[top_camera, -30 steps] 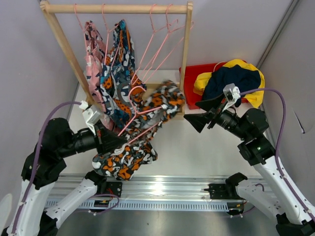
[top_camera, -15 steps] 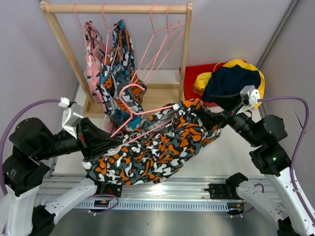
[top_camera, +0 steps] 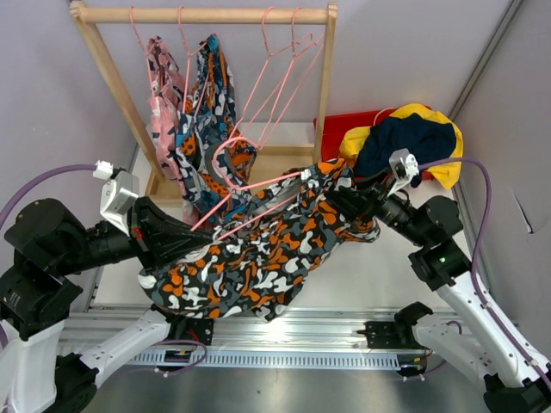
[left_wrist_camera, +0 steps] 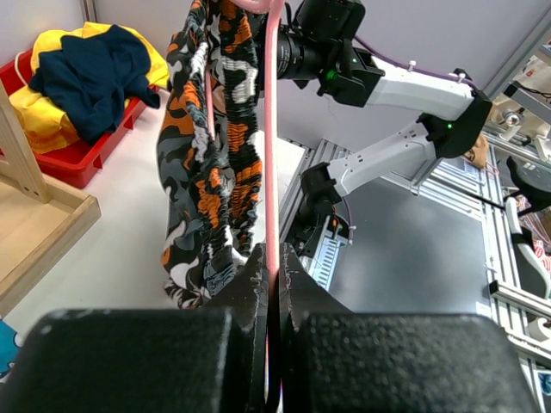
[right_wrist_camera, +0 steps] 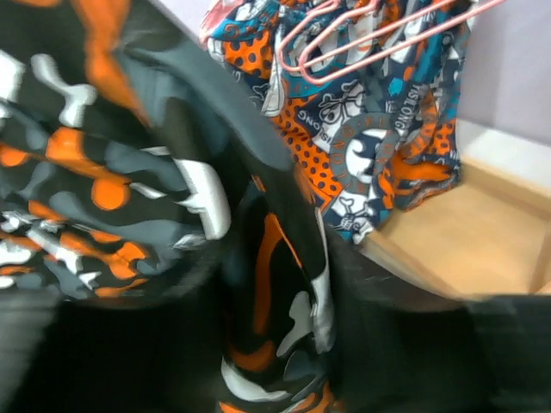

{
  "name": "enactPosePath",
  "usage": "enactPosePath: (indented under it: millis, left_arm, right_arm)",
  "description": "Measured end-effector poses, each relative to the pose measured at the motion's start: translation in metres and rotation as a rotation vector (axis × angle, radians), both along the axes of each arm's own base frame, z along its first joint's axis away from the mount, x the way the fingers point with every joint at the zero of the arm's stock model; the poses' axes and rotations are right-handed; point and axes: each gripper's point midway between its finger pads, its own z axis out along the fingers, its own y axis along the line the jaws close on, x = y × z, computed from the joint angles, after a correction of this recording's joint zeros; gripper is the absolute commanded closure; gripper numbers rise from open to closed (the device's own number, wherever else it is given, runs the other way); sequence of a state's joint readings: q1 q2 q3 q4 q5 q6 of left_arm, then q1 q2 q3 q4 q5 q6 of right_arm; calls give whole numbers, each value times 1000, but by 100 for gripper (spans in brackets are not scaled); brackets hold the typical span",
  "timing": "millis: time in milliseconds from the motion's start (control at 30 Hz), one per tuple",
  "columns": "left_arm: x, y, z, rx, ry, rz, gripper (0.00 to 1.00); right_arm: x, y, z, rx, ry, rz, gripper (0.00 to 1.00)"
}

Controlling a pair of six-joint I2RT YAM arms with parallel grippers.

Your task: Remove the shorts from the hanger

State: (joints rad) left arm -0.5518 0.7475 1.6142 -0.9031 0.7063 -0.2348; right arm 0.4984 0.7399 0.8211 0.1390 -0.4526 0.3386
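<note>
The orange-black-white camouflage shorts [top_camera: 258, 262] hang stretched on a pink hanger [top_camera: 250, 185] between my two arms, low in front of the rack. My left gripper [top_camera: 191, 237] is shut on the hanger's wire [left_wrist_camera: 272, 129], which runs up from between the fingers [left_wrist_camera: 274, 258], and the shorts [left_wrist_camera: 202, 172] drape to its right. My right gripper [top_camera: 342, 200] is closing on the shorts' right end. Camouflage fabric [right_wrist_camera: 95, 172] fills the right wrist view, and a fold of it sits between the jaws of that gripper [right_wrist_camera: 284, 327].
A wooden rack [top_camera: 207, 15] at the back carries pink shorts [top_camera: 162, 103], blue-orange patterned shorts [top_camera: 211, 112] and empty pink hangers [top_camera: 275, 77]. A red bin [top_camera: 340, 151] at the right holds yellow shorts [top_camera: 439, 168] and navy shorts [top_camera: 405, 142].
My right gripper, open and apart a second ago, has reached the camouflage shorts and is closing on them. My left arm raised the hanger, spreading the shorts out.
</note>
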Motion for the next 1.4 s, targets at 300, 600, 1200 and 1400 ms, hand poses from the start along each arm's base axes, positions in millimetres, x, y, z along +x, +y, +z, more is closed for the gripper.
enactPosePath:
  millis: [300, 600, 1200, 1400]
  left_arm:
    - [10, 2, -4, 14, -8, 46, 100]
    - [23, -2, -20, 43, 18, 70, 100]
    - [50, -16, -43, 92, 42, 97, 100]
    - [58, -20, -46, 106, 57, 102, 100]
  right_arm:
    - [3, 4, 12, 30, -45, 4, 100]
    - [56, -54, 71, 91, -111, -294, 100]
    - [115, -132, 41, 239, 200, -334, 100]
    - [120, -146, 30, 274, 242, -355, 100]
